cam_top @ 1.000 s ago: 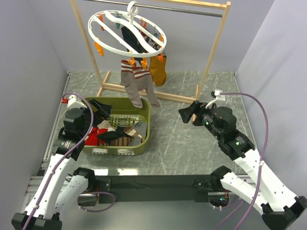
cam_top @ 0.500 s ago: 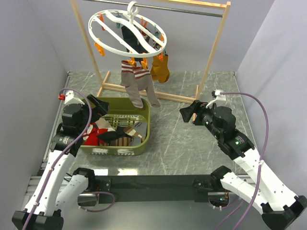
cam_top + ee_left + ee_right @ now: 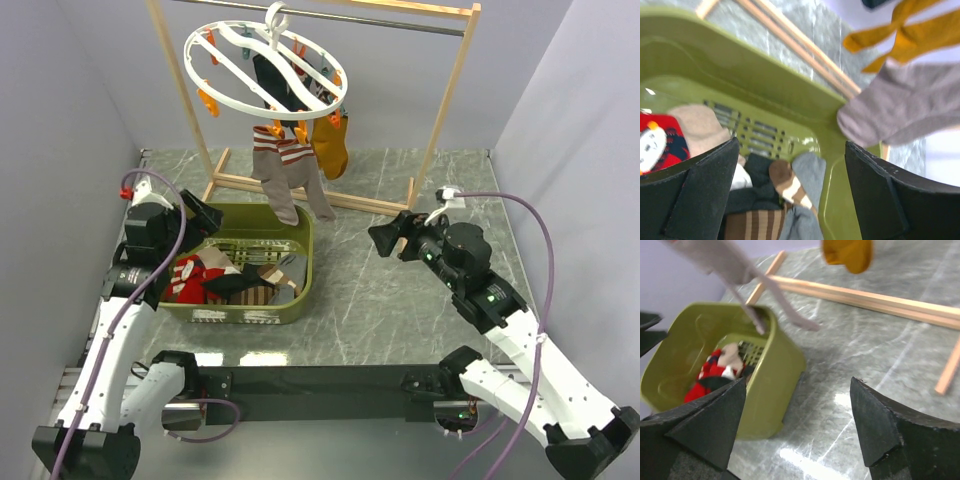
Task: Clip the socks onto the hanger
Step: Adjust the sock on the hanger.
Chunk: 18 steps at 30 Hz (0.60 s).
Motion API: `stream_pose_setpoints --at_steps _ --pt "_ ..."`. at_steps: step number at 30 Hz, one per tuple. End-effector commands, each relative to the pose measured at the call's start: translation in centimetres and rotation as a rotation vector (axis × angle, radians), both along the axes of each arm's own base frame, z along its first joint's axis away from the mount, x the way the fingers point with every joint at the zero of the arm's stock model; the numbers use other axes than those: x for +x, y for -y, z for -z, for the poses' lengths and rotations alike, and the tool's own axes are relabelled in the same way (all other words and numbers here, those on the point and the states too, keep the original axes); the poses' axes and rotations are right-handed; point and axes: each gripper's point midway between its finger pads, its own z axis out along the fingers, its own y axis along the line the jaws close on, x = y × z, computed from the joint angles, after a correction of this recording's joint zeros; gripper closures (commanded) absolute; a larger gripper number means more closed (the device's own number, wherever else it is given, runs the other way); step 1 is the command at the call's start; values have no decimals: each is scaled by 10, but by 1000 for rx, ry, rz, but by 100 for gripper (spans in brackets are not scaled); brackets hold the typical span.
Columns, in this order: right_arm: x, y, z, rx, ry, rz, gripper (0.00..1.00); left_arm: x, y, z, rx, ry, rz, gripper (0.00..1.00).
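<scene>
The room is a small box with pale purple walls (image 3: 60, 120), and the surface (image 3: 370, 290) is grey like stone, with shiny spots of light on it. At the back stands a wooden rack (image 3: 447, 100). The left arm (image 3: 130, 295) has pulled back a little toward the wall in the last second. It still sits by the green basket's far left corner. The right arm (image 3: 490, 295) has hardly moved. The hanger (image 3: 262, 62), a white ring, hangs from the rack's bar. A yellow sock (image 3: 330, 145) on it swung a little and came back. The socks (image 3: 283, 175) are grey-brown with red and white stripes on top. They hang from orange clips (image 3: 275, 128) at the near edge of the hanger, with their toes just above the basket's back rim. I think the job is not done yet, as there are still socks in the basket. The left end effector (image 3: 203, 215) is spread wide with nothing in it. The right end effector (image 3: 388, 238) is spread wide too and holds nothing.
</scene>
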Motion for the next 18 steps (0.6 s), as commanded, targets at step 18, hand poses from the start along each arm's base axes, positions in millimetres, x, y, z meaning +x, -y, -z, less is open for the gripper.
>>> stream_pose_setpoints --at_steps 18 --pt "36 -221 -48 -21 359 -730 15 11 4 7 -41 -6 -1 10"
